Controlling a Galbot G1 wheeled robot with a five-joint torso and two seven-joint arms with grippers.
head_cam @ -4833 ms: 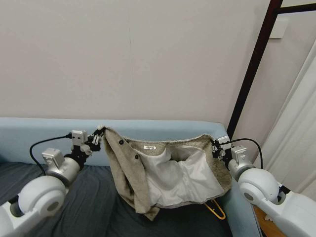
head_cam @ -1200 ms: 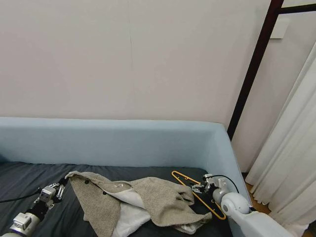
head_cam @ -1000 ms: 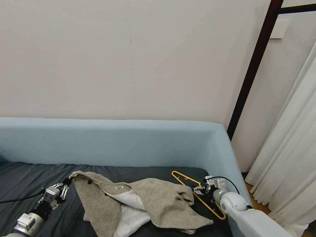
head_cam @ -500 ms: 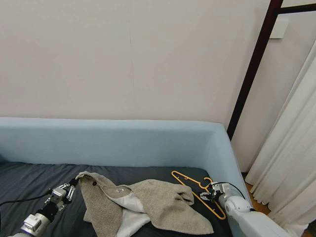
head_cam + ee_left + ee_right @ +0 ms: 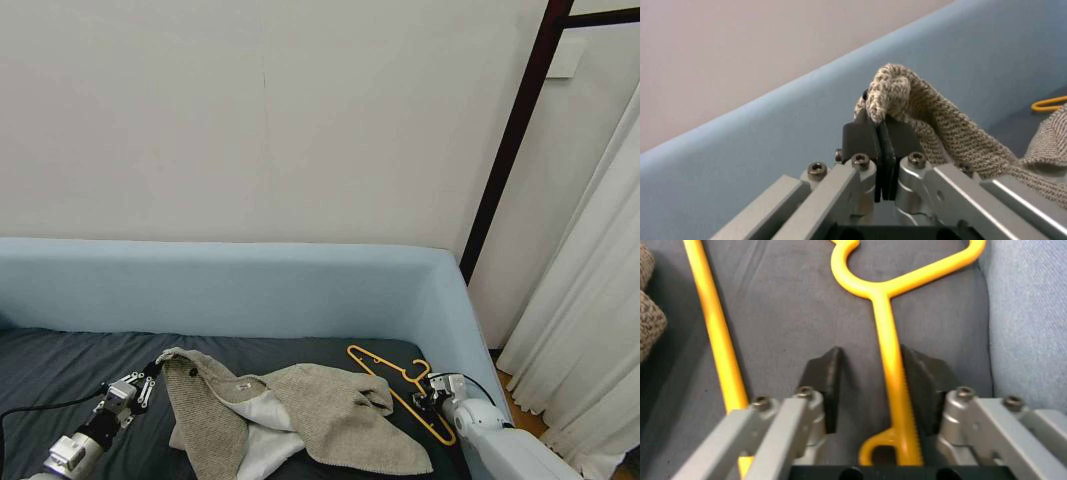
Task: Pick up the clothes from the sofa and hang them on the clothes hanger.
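Note:
A beige knitted jacket [image 5: 310, 415] with a white lining lies crumpled on the dark sofa seat [image 5: 60, 365]. My left gripper [image 5: 148, 378] is well above the seat at the jacket's left edge, shut on a fold of the knit [image 5: 890, 97]. An orange hanger [image 5: 400, 382] lies flat on the seat to the right of the jacket. My right gripper [image 5: 430, 396] is down at the hanger, open, with one orange bar [image 5: 888, 365] running between its fingers [image 5: 827, 385], which stand apart from it.
The light blue sofa back [image 5: 250, 290] and right armrest [image 5: 445, 300] wall in the seat. A dark rack post [image 5: 510, 140] rises at the right beside a white curtain [image 5: 590, 330]. The wall behind is plain.
The jacket, held up spread between both grippers earlier, now lies on the seat. My right gripper let go of it and moved to the hanger. My left gripper moved well down, holding the edge.

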